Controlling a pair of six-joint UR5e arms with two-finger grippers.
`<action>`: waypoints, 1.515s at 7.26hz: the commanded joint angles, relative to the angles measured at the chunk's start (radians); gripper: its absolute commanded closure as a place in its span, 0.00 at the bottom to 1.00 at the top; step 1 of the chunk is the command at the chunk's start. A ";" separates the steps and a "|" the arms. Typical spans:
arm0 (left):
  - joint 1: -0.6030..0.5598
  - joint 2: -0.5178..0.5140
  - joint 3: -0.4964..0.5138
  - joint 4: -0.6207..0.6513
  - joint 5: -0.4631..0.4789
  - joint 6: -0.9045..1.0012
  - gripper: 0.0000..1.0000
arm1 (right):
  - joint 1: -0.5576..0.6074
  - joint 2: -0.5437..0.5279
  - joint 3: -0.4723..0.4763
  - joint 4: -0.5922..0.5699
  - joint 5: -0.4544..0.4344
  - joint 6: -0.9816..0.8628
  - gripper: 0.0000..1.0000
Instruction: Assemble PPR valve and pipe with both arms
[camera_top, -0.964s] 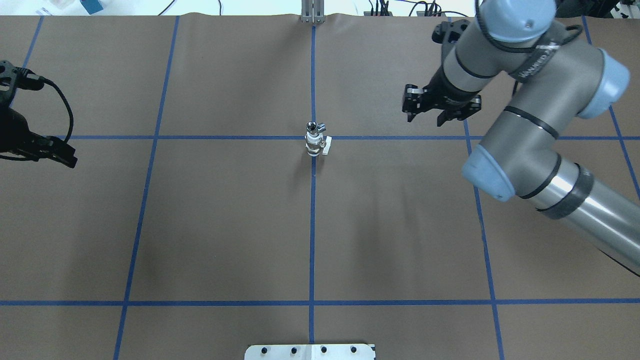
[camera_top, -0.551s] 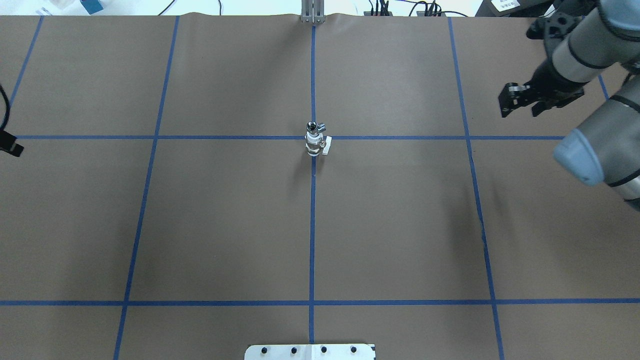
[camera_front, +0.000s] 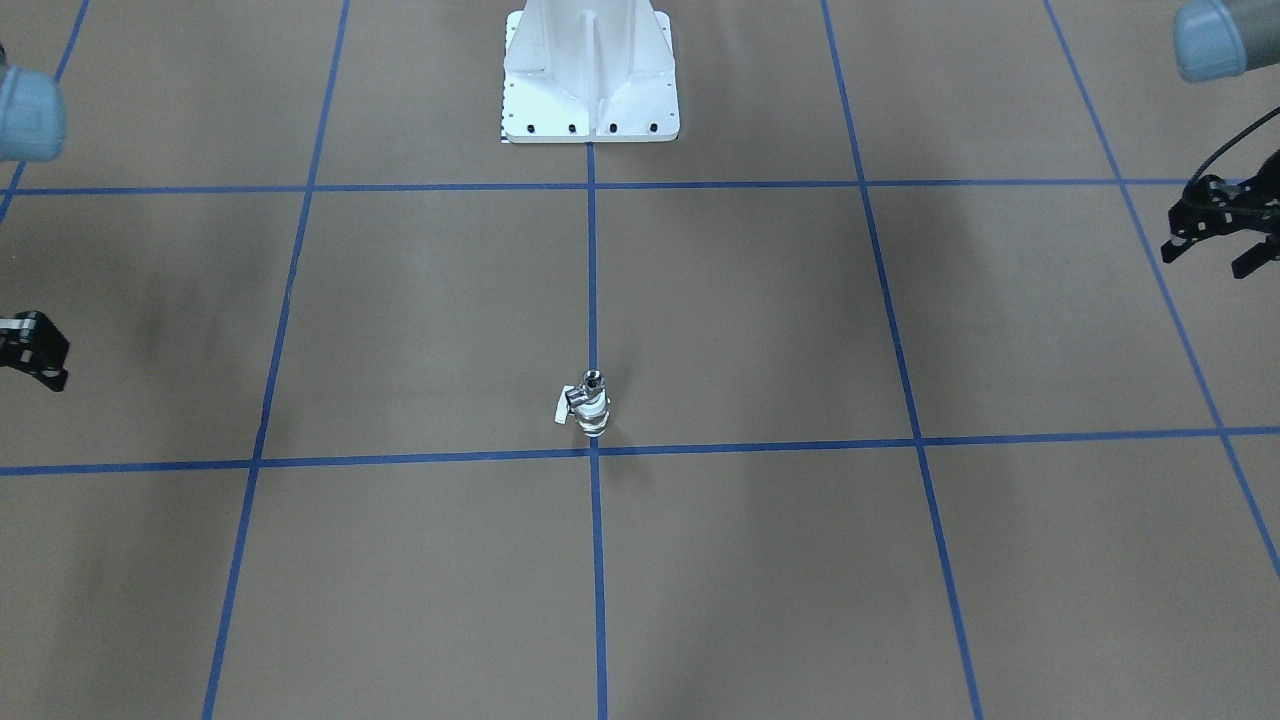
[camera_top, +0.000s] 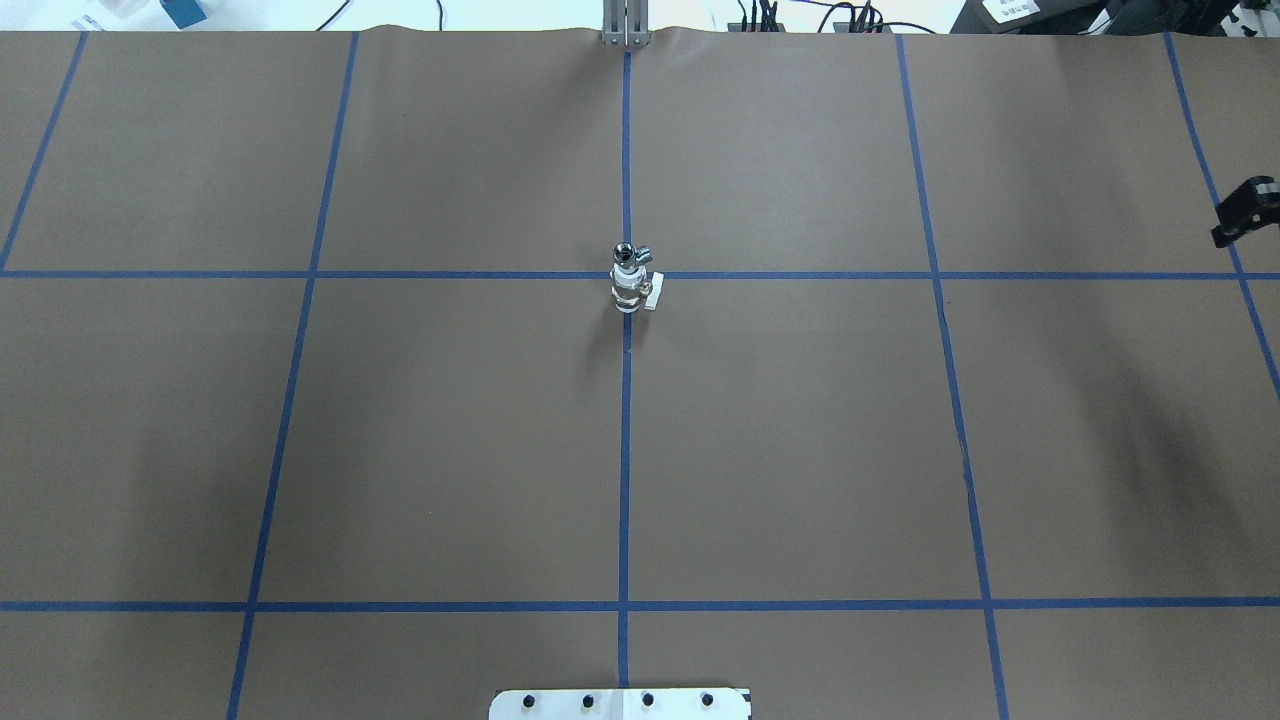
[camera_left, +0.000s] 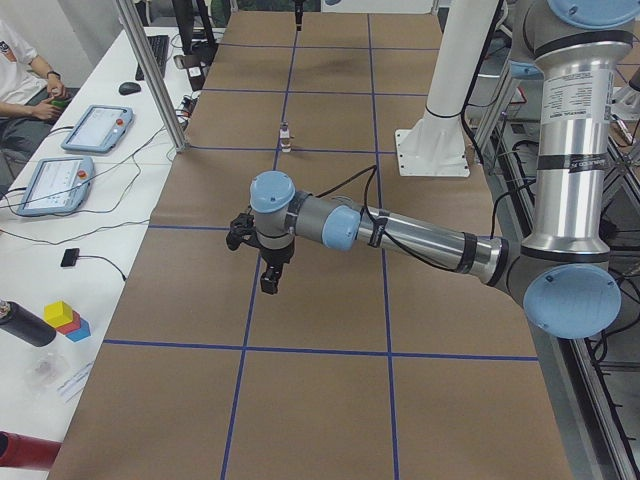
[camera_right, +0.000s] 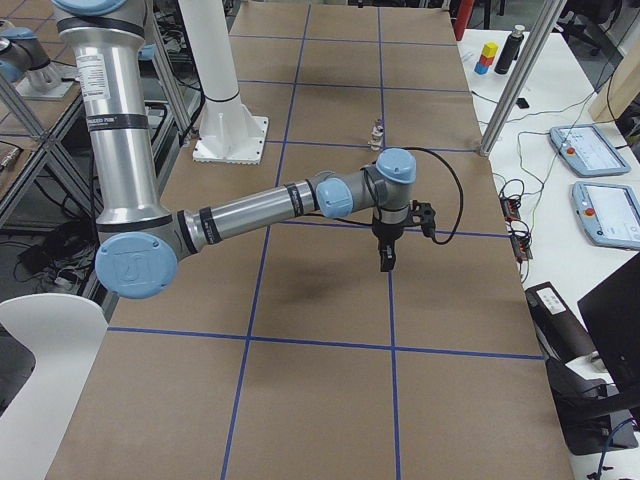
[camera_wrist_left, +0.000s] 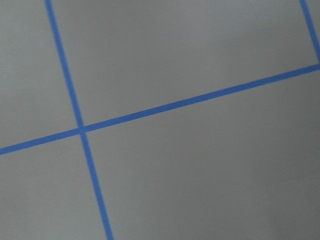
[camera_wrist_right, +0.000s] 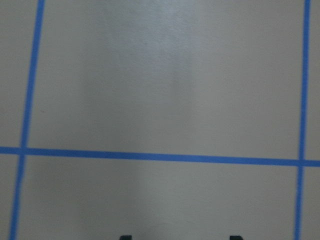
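Note:
The PPR valve (camera_top: 630, 291), with white ring ends and a small white side lever, stands upright at the table's middle cross of blue tape. The chrome pipe (camera_top: 625, 254) sits on top of it. The pair also shows in the front view (camera_front: 590, 405). My left gripper (camera_front: 1215, 258) is open and empty, far out towards the table's left end, and is out of the overhead view. My right gripper (camera_top: 1240, 215) is at the overhead view's right edge. Its fingertips (camera_wrist_right: 125, 237) stand wide apart with nothing between them.
The white pedestal base (camera_front: 590, 70) stands at the robot's side of the table. Blue tape lines (camera_top: 625, 450) grid the brown table cover. A side table with tablets (camera_left: 95, 128) and coloured blocks (camera_left: 66, 318) runs along the side opposite the robot.
Both arms have swung outward from the middle. The left gripper has left the overhead view and the right one has reached its right edge. The valve and pipe have not moved.

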 joint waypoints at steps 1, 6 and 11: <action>-0.052 0.027 -0.006 0.025 -0.093 0.008 0.01 | 0.039 -0.120 -0.024 0.109 0.026 -0.041 0.00; -0.118 0.051 -0.021 0.068 -0.069 0.005 0.01 | 0.071 -0.113 -0.112 0.284 0.099 -0.004 0.00; -0.111 0.052 -0.001 0.086 0.026 -0.001 0.00 | 0.101 -0.059 -0.102 0.158 0.193 -0.024 0.00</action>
